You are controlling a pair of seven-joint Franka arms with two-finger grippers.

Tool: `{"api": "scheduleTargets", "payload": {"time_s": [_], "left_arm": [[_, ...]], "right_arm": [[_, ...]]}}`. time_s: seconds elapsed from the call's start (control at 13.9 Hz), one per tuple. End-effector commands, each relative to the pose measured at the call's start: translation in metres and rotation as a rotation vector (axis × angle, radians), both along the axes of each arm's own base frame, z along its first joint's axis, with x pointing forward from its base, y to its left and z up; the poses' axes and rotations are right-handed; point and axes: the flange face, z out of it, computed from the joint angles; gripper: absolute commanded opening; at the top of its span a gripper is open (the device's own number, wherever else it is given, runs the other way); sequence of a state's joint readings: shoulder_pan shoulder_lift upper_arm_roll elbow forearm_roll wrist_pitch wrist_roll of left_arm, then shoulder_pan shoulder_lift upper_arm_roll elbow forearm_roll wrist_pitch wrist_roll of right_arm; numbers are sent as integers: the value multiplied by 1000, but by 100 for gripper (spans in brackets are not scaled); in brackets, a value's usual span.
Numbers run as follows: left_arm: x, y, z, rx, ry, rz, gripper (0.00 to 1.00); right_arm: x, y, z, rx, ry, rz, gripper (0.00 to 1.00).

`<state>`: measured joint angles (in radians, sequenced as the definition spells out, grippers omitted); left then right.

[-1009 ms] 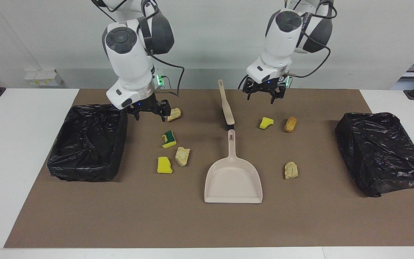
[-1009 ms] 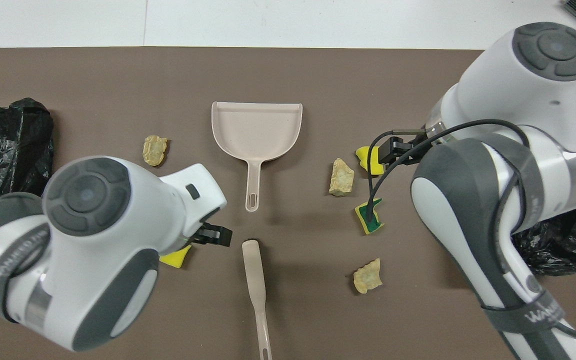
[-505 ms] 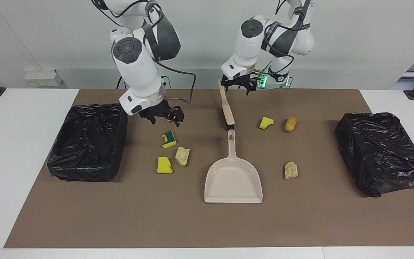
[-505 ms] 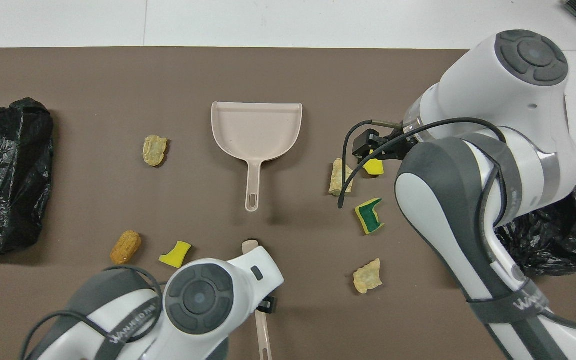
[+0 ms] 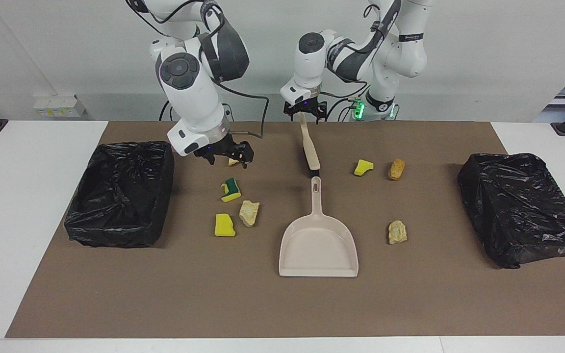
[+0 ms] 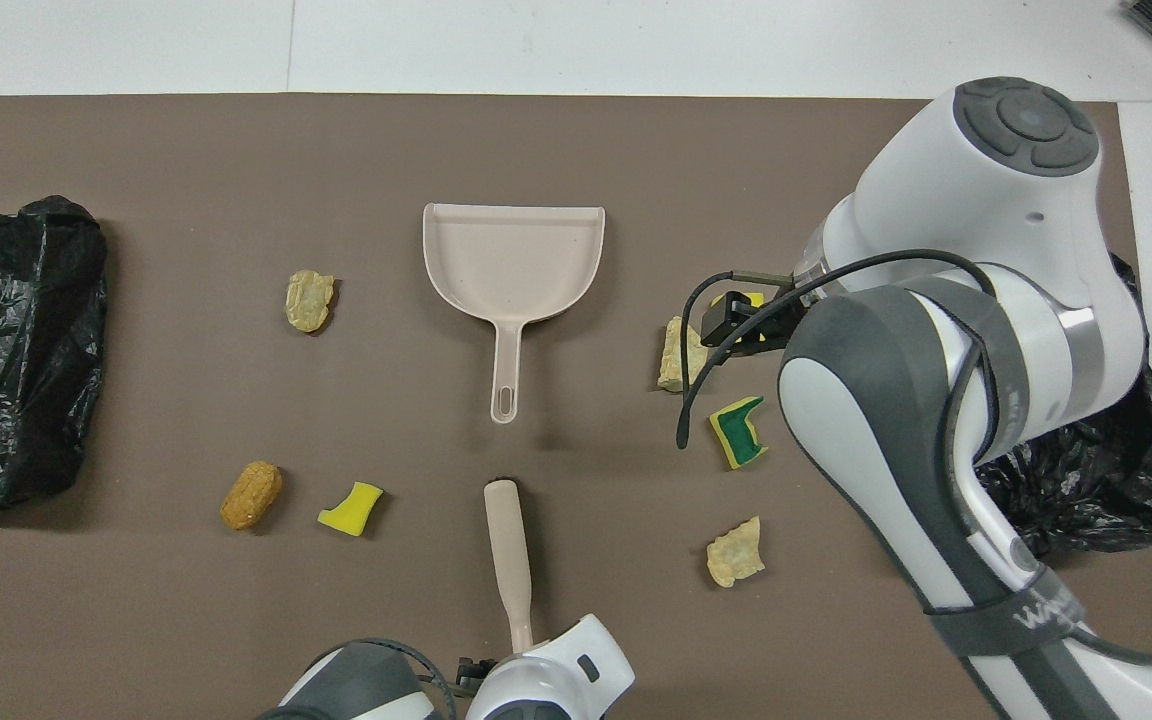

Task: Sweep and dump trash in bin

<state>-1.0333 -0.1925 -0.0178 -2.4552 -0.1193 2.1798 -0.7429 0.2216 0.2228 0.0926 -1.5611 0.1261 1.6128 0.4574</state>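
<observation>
Several trash chunks lie on the brown mat: a green-backed sponge (image 5: 230,189), a yellow sponge (image 5: 224,225) and two beige lumps (image 5: 249,213) (image 5: 233,161) toward the right arm's end. A yellow bit (image 5: 363,167), an orange-brown lump (image 5: 396,168) and a beige lump (image 5: 397,232) lie toward the left arm's end. The beige dustpan (image 5: 318,245) and brush (image 5: 309,144) lie mid-table. My left gripper (image 5: 303,112) is open over the brush handle's end nearest the robots. My right gripper (image 5: 227,156) is open and empty, over the beige lump nearest the yellow sponge.
A black-bagged bin (image 5: 120,193) stands at the right arm's end of the mat and another (image 5: 520,206) at the left arm's end. In the overhead view the right arm (image 6: 936,400) covers the yellow sponge and part of its bin.
My left gripper moved from above the yellow bit and orange lump to the brush handle's end. My right gripper moved toward the green-backed sponge.
</observation>
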Motion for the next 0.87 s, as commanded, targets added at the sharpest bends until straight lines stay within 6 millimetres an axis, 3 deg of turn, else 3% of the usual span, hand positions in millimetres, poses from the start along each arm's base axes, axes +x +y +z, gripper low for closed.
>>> {"api": "scheduleTargets", "payload": {"time_s": [0.0, 0.36, 0.43, 0.72, 0.79], "left_arm": [[-9, 7, -3, -26, -12, 31, 100], [-24, 1, -3, -20, -10, 50, 100], [-35, -4, -6, -14, -7, 40, 100], [-20, 5, -11, -4, 0, 60, 100], [-19, 6, -13, 3, 4, 66, 90]], "right_arm": [[-11, -5, 2, 1, 20, 38, 100], [-12, -8, 2, 12, 24, 109, 100], [-13, -7, 3, 13, 22, 115, 100], [-12, -8, 3, 18, 19, 142, 100], [-12, -9, 2, 19, 19, 143, 100]]}}
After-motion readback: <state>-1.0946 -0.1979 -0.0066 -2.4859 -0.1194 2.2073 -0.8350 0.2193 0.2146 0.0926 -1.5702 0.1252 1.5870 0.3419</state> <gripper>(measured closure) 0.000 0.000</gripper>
